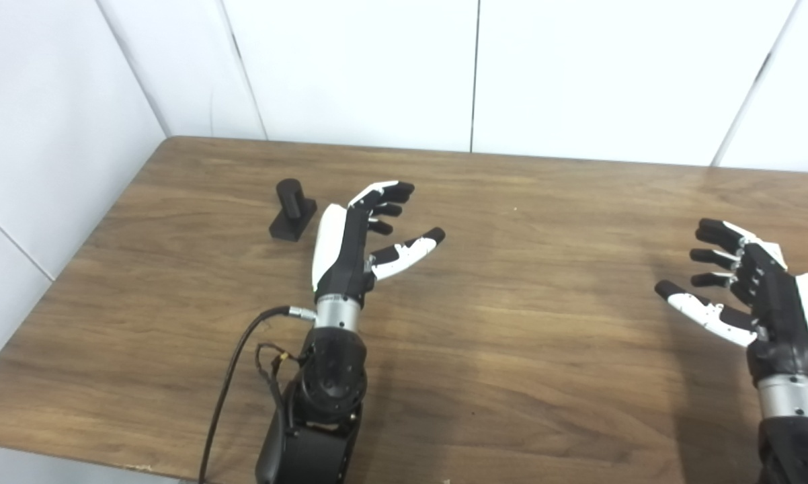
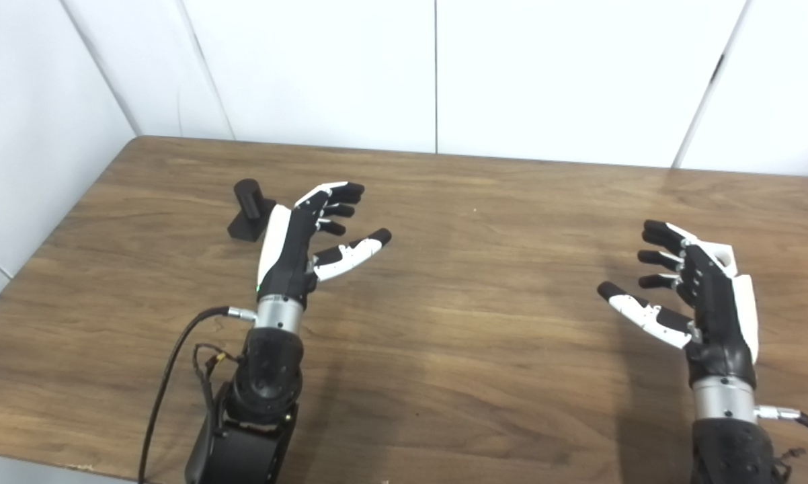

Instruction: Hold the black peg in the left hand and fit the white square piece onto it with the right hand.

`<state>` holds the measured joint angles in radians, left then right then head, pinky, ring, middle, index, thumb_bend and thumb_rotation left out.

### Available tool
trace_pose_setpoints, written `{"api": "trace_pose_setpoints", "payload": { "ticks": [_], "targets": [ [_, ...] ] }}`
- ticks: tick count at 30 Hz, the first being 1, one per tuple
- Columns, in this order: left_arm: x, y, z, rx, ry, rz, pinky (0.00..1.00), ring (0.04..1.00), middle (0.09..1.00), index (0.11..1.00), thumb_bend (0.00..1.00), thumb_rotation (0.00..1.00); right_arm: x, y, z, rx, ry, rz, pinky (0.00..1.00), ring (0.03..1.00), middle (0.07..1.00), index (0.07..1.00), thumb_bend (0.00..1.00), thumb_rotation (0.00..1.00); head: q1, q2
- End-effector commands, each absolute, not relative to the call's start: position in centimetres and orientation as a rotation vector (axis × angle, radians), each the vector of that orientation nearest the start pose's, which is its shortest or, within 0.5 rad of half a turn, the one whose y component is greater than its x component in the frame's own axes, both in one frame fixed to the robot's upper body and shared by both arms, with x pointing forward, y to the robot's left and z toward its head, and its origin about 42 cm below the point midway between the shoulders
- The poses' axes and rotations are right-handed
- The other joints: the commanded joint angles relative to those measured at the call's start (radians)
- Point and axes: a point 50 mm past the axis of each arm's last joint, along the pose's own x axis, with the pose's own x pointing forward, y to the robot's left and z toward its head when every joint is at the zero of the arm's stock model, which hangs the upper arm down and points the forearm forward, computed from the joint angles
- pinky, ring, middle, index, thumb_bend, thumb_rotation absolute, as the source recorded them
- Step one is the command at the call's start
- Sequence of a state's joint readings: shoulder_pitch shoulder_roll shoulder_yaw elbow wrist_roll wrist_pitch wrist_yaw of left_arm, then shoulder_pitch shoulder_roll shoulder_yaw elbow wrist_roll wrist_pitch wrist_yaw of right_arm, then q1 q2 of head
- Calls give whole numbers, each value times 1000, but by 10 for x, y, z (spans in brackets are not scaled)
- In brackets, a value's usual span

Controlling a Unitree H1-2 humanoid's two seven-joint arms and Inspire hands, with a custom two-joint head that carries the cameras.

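I find the black peg (image 1: pixel 292 210) standing upright on its dark base on the bench (image 1: pixel 511 376), toward the far left corner and well inside both edges. Nothing holds it. My left hand (image 1: pixel 357 245) hovers just to the right of the peg, near it but apart from it, palm turned inward toward the middle of the bench, fingers (image 1: pixel 390 191) spread and pointing toward the far edge, thumb splayed out to the right; it grips nothing. My right hand (image 2: pixel 703 296) is over the right side of the bench, close to the right edge and well apart from the left hand, likewise with fingers (image 2: pixel 659 235) parted, thumb extended to the left, and nothing in its grasp. In the right eye view a white piece (image 2: pixel 721 253) with a rounded opening shows just behind the right hand's fingers, on the side nearer the right edge; I cannot tell whether it touches the hand, and most of it is hidden. A black cable (image 1: pixel 232 376) loops from the left wrist down to the near edge.
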<state>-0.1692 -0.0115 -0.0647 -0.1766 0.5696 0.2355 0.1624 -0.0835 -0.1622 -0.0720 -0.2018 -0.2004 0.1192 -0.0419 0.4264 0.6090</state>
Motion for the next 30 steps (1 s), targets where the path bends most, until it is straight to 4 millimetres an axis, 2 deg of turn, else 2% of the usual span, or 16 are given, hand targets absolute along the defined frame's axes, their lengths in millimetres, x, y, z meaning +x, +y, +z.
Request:
{"api": "trace_pose_setpoints", "payload": {
  "ticks": [1, 9, 14, 20, 25, 30],
  "targets": [
    [335, 195, 214, 582, -277, 282, 621, 740, 754, 697, 695, 274, 312, -274, 198, -347, -260, -140, 580, 722, 781, 758, 600, 0, 1, 1],
    [355, 215, 227, 795, -328, 381, 586, 728, 767, 695, 691, 302, 312, -274, 200, -348, -247, -144, 571, 726, 790, 763, 592, 0, 4, -2],
    [364, 227, 235, 877, -332, 414, 581, 759, 792, 710, 681, 313, 312, -275, 200, -347, -253, -142, 571, 723, 787, 761, 594, 0, 3, -3],
    [374, 245, 241, 933, -331, 440, 569, 731, 760, 687, 675, 293, 311, -276, 201, -339, -257, -138, 559, 720, 792, 759, 593, 12, 4, -2],
    [380, 257, 246, 1027, -303, 483, 549, 740, 773, 679, 671, 313, 310, -278, 202, -353, -267, -141, 554, 711, 775, 751, 598, 6, 4, 1],
    [385, 268, 251, 1077, -295, 522, 592, 775, 797, 670, 683, 288, 309, -278, 202, -350, -252, -146, 548, 708, 779, 753, 596, 22, 4, 1]
  ]
}}
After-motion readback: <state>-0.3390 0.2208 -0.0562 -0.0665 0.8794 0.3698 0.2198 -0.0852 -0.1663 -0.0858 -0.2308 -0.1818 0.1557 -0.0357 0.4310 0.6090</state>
